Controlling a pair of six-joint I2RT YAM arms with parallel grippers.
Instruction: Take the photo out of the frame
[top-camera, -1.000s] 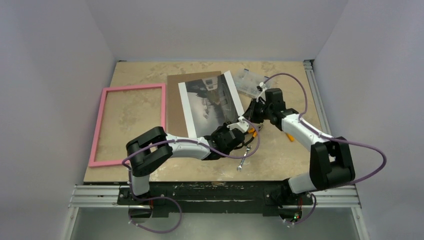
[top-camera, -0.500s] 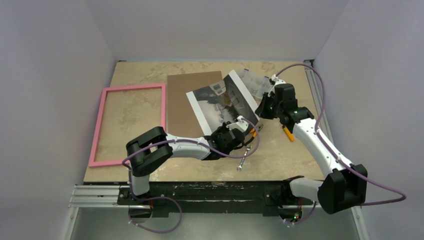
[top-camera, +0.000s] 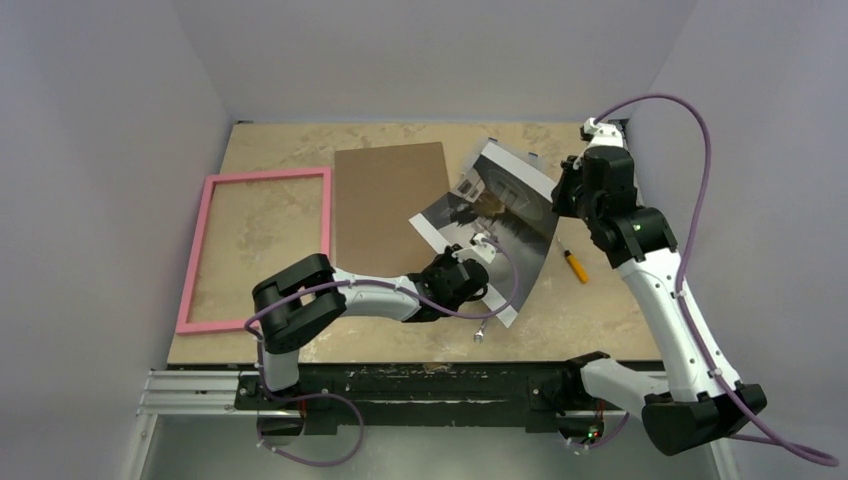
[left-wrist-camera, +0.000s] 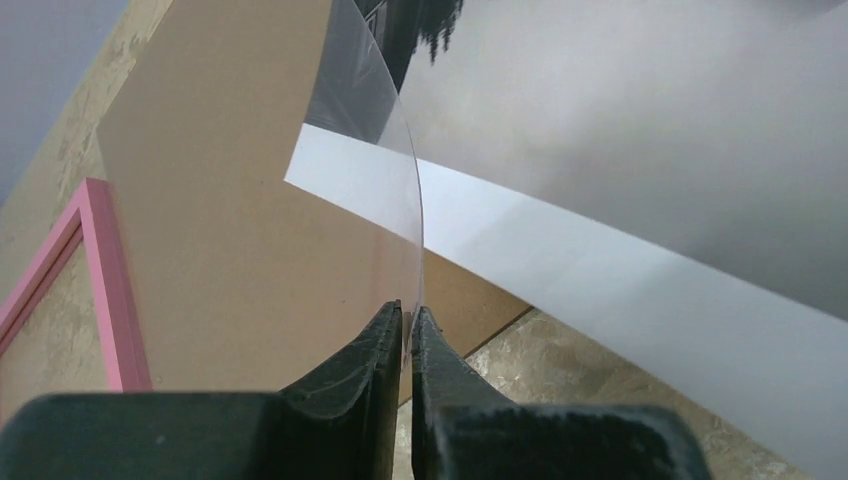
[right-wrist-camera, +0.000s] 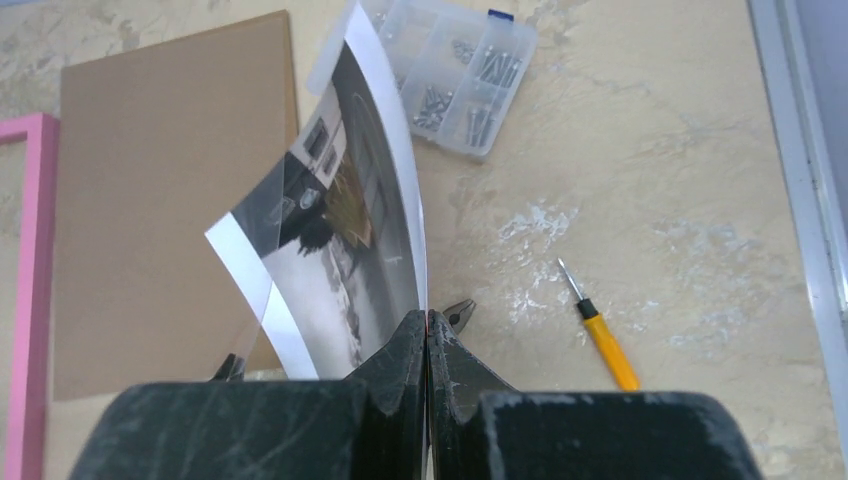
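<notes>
The right fingers (right-wrist-camera: 400, 365) have swung up toward the far right corner, peeling the photo (top-camera: 495, 215) off the backing board (top-camera: 385, 205).

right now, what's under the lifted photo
Under the photo, held up by the right tool, show a corner of the brown backing board, bare table and a pliers tip. The rest of the pliers is covered. The left tool pinches a clear sheet.

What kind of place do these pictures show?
Probably a robot test cell in a lab: plain walls enclose a stone-patterned tabletop, an aluminium rail runs along its near edge, and a clear box of screws and a screwdriver lie on it.
</notes>
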